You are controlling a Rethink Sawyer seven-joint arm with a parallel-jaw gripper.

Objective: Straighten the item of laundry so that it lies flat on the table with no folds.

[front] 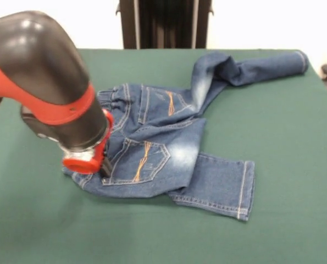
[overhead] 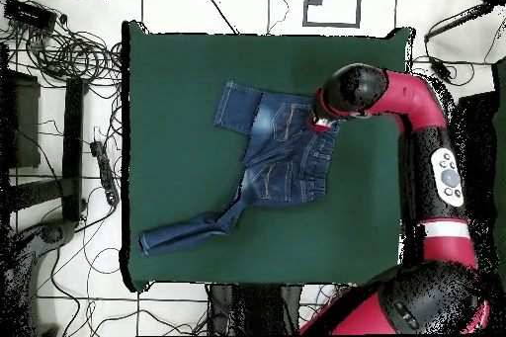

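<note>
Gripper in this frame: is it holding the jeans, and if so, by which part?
Cannot be told. The gripper is down at the waistband corner of the jeans, but the arm hides the contact in both views.

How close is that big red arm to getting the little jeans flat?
Partly done. One leg of the small blue denim jeans already stretches out straight toward the corner of the dark green felt table. The red and black arm's gripper is down at the waistband edge, apparently working there. Left: the other leg lies folded under the seat, and the hips look bunched.
</note>
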